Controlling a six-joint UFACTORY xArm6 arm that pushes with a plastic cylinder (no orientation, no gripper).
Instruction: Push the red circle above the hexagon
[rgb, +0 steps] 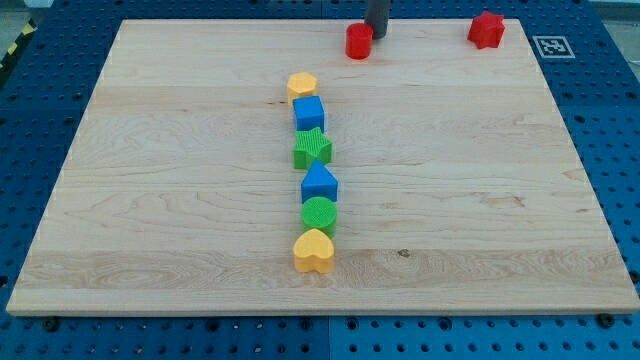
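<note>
The red circle (359, 41) lies near the board's top edge, a little right of centre. My tip (378, 34) is right beside it, touching or nearly touching its upper right side. The yellow hexagon (302, 86) lies lower and to the left of the red circle, at the head of a column of blocks.
Below the hexagon run a blue cube (310, 114), a green star (313, 148), a blue house-shaped block (319, 184), a green circle (320, 215) and a yellow heart (314, 251). A red block (487, 29) sits at the top right. The wooden board (150, 200) rests on a blue pegboard.
</note>
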